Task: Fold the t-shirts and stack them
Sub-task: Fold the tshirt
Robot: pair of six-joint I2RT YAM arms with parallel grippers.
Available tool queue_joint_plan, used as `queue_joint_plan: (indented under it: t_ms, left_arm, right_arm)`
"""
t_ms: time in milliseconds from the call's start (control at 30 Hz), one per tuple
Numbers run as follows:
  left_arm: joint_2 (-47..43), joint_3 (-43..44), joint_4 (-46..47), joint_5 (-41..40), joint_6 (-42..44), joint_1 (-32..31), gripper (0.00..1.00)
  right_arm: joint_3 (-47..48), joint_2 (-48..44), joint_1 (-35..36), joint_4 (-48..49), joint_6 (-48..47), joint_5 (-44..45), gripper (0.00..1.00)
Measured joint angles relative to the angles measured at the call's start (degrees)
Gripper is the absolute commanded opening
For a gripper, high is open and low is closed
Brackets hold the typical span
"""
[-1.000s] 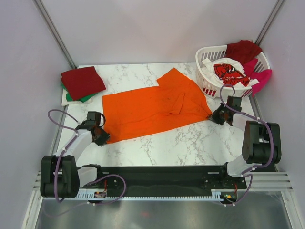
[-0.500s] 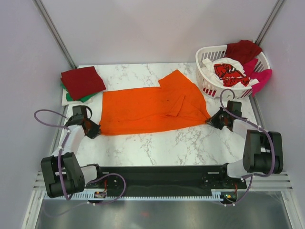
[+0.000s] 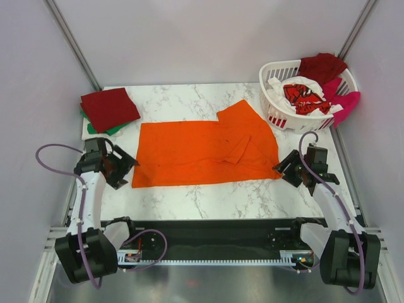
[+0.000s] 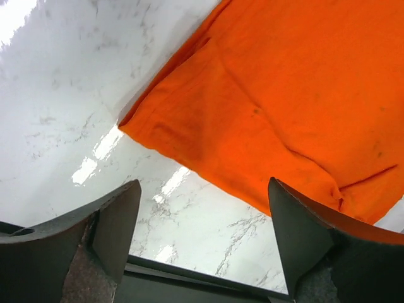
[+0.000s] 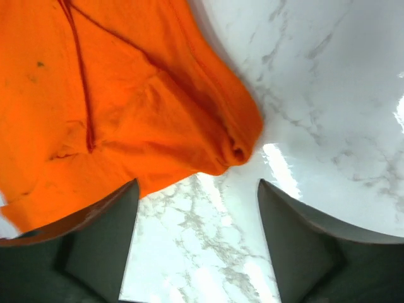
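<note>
An orange t-shirt (image 3: 205, 153) lies spread flat across the middle of the marble table (image 3: 208, 199), with one sleeve folded over at its right. A dark red t-shirt (image 3: 108, 108) lies folded on a green one (image 3: 101, 130) at the back left. More t-shirts, white with red print (image 3: 303, 96), dark red (image 3: 323, 66) and magenta (image 3: 346, 104), fill the basket. My left gripper (image 3: 126, 169) stands open just off the orange shirt's left corner (image 4: 136, 120), holding nothing. At the shirt's right corner (image 5: 237, 148), my right gripper (image 3: 284, 169) is open and empty.
A white slatted laundry basket (image 3: 274, 107) stands at the back right corner. A black rail (image 3: 208, 237) runs along the table's near edge between the arm bases. Grey walls close in on both sides.
Both grippers let go of the orange shirt's corners and opened. The shirt now lies flatter and squarer. The right arm drew back toward the near edge.
</note>
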Motion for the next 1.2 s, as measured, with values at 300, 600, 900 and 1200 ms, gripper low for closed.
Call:
queue_joint_plan:
  t_ms: [300,600,900,1200]
  left_arm:
    - [-3.69,7.93,-2.01,-1.09,8.33,0.13,0.83]
    - [-2.67,4.70,0.48,4.35,11.10,-0.39,0.75]
    - [-3.87,4.55,1.51,4.85,11.15,-2.97,0.74]
    - [-5.20,4.55,1.88,4.85,11.15,-3.19,0.73]
  right_arm:
    - [10.36,-4.48,0.48,-7.93,-3.72,5.03,0.78]
    - [20.48,16.22,19.71,0.70,-3.78,4.35,0.25]
    - [26.88,34.58,25.40,6.40,-1.77,8.28,0.13]
    - [28.63,41.70,26.27,8.46,-1.38,11.50,0.24]
